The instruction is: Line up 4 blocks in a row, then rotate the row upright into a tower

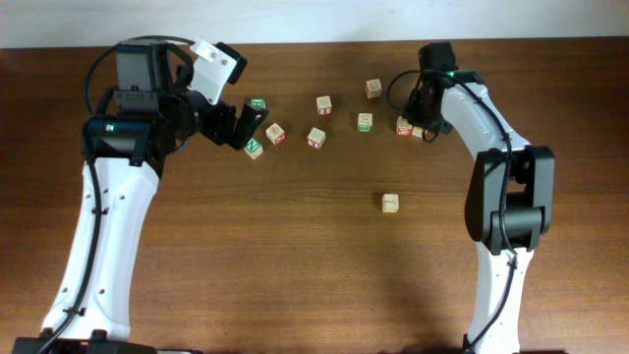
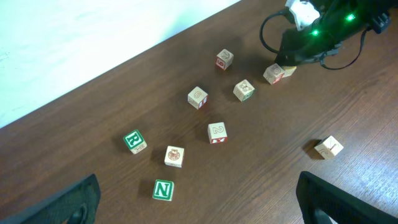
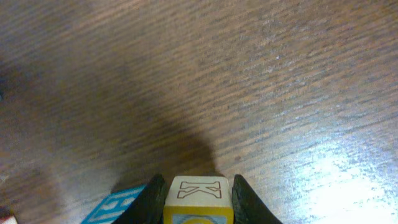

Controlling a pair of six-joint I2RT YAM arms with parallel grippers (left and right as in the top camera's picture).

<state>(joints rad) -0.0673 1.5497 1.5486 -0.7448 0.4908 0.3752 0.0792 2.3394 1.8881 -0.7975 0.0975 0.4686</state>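
My right gripper (image 1: 425, 128) is shut on a pale cube with a yellow face and an outlined K (image 3: 199, 194) at the back right; its jaws press both sides of the cube. A red-marked block (image 1: 404, 126) sits just left of it, showing a blue face (image 3: 118, 205) in the right wrist view. The green N block (image 2: 163, 190) lies on the table below my left gripper (image 2: 198, 182), which hangs wide open above it with nothing between its fingers. A plain pale block (image 1: 390, 203) lies alone mid-table.
Several other letter cubes are scattered across the back of the table, among them a green R cube (image 2: 134, 140), one beside it (image 2: 174, 156) and one at the far back (image 1: 373, 88). The white wall edge (image 2: 93, 37) runs behind them.
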